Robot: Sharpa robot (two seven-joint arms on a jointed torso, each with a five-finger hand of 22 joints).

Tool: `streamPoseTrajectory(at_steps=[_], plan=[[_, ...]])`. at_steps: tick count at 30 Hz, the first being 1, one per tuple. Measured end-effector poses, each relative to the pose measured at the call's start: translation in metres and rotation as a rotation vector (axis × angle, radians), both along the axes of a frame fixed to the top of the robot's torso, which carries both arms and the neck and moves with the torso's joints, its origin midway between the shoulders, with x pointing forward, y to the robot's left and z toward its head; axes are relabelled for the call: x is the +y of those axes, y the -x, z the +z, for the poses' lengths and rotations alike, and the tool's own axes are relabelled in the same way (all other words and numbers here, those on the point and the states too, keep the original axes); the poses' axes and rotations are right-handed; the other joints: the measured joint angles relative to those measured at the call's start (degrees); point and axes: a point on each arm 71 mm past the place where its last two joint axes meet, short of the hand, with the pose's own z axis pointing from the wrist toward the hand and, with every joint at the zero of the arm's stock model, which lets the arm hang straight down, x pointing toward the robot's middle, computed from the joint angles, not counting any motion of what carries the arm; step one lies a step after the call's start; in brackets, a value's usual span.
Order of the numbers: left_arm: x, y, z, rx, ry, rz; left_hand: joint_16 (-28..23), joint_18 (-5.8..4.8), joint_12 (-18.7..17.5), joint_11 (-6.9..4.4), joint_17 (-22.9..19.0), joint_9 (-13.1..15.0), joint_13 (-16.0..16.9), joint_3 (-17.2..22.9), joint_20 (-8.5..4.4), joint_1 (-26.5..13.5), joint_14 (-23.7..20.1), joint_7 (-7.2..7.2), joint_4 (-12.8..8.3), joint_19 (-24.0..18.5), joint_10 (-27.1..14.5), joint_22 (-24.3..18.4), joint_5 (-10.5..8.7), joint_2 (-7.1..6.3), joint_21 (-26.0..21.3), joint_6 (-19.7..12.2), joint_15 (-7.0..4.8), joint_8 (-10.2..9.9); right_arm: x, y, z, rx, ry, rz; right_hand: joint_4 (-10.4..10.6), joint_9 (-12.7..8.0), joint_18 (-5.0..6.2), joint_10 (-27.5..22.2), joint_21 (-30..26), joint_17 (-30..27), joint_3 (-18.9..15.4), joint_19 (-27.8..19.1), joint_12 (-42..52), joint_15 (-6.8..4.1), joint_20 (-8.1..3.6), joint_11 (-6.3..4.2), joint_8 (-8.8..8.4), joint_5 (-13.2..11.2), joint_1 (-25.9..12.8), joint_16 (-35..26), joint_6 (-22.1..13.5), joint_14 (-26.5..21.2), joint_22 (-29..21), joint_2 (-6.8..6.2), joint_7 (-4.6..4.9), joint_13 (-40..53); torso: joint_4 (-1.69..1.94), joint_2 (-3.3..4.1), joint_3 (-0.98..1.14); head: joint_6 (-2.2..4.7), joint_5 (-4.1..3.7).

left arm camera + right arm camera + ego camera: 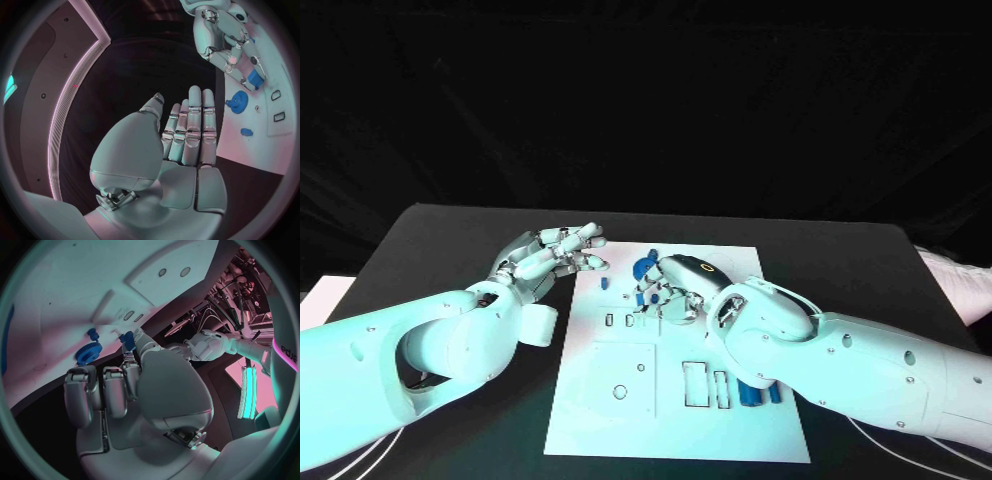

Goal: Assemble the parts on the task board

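I see the black table [862, 260] bearing the white task board [678, 420], whose right side is partly covered by my right arm. My left hand [548, 255] hovers at the board's left edge, off the plate; in the left wrist view its fingers [194, 125] lie straight and close together, holding nothing. My right hand [678, 285] sits over the board's upper middle, fingers curled down. In the right wrist view its fingertips pinch a small blue part [128, 339] above the board, though the contact itself is mostly hidden by the fingers. Just beside it lies a blue gear [89, 351] flat on the plate, and a smaller blue piece [93, 333] near it. Two blue pegs [763, 392] at the board's lower right are half hidden under my right forearm; I cannot make out their seating.
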Motion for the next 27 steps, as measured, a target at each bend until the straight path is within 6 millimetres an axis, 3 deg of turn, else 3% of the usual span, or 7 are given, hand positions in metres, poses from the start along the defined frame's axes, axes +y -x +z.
streamPoseTrajectory(at_steps=[4, 15, 27], plan=[[0.0, 0.0, 0.0, 0.0, 0.0, 0.001, 0.0, 0.0, 0.0, 0.0, 0.0, 0.0, 0.0, 0.0, 0.0, 0.0, 0.0, 0.0, 0.0, 0.0, 0.0, 0.0, 0.0, 0.0, 0.0, 0.0, 0.0, 0.0, 0.006, 0.003, -0.008, 0.005, 0.029, 0.005, 0.0, 0.0, 0.01, 0.0, 0.0, 0.0, 0.0, 0.0, 0.0, 0.0, 0.0, 0.0, 0.0, 0.3, -0.3, 0.0, -0.01, 0.0, 0.0, -0.03, -0.01, 0.0, 0.05, -0.05, -0.08, -0.21, 0.15], [0.0, 0.001, 0.0, 0.0, 0.001, -0.002, 0.0, 0.0, 0.0, 0.0, -0.01, 0.0, 0.0, 0.0, 0.0, 0.0, 0.0, 0.0, 0.0, 0.0, 0.0, 0.0, 0.0, 0.0, 0.0, 0.0, 0.0, 0.0, 0.012, 0.003, -0.019, 0.009, 0.089, -0.003, -0.01, 0.31, 0.01, 0.01, 0.0, -0.01, -0.01, -0.01, -0.22, 0.01, 0.01, -0.01, 0.0, 0.69, -0.59, 0.0, -0.12, 0.01, 0.02, -0.31, -0.12, -0.02, 0.0, -0.05, 0.03, -0.49, 0.32], [0.0, 0.001, 0.001, 0.0, 0.001, -0.003, 0.0, 0.0, 0.0, 0.0, -0.01, 0.0, 0.0, 0.0, 0.0, 0.0, 0.0, 0.0, 0.0, 0.0, 0.0, -0.01, 0.0, 0.0, 0.0, 0.0, 0.0, 0.0, 0.009, 0.002, -0.018, -0.012, 0.118, -0.011, -0.02, 1.09, 0.01, 0.21, 0.0, -0.02, -0.03, -0.01, -0.34, 0.01, 0.01, -0.21, 0.0, 0.77, -1.04, 0.0, -0.23, 0.01, 0.04, -0.77, -0.4, -0.05, 0.03, -0.01, 0.12, -0.82, 0.38]])
